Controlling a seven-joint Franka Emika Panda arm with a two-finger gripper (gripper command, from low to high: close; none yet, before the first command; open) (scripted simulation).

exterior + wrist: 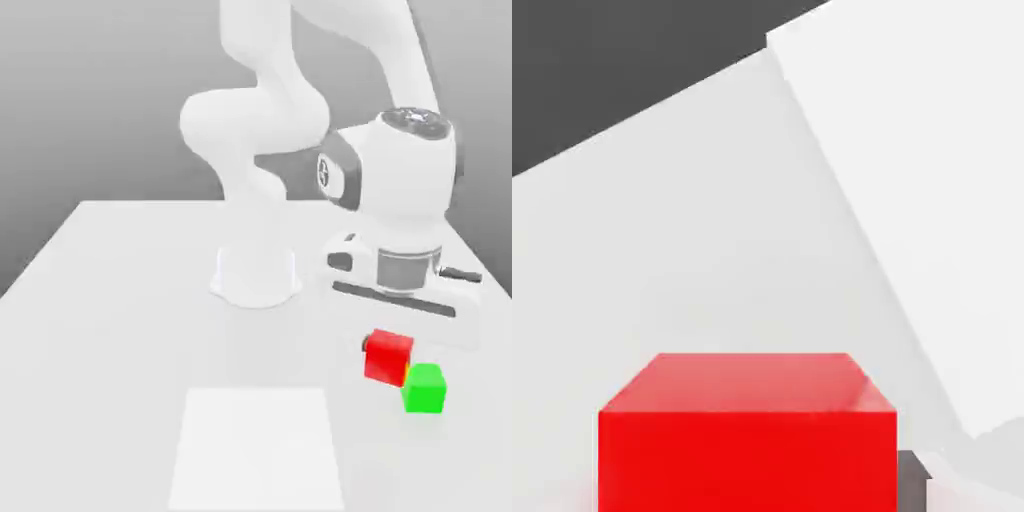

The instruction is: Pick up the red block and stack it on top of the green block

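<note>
While the red block (388, 357) sits between the jaws, your gripper (392, 335) is closed narrow on it, and in the exterior view the hand hangs directly over the cube, pointing down at the surface (120, 300). Whether the cube is lifted or on the surface, you cannot tell from that view. The hand view shows the red block (748, 430) close up and square to the camera, which suggests the grip is centred. What the coming move turns on is the green block (424, 389): in the exterior view it lies at about four o'clock from the red one, just beside it, the two nearly touching corner to corner. Both are cubes, so no long axis matters; only edge alignment does. My judgement is that you need a lift first, high enough to clear the green top, then a short shift toward four o'clock and a straight lowering. Beware dragging sideways, since the green block would likely be nudged.
</note>
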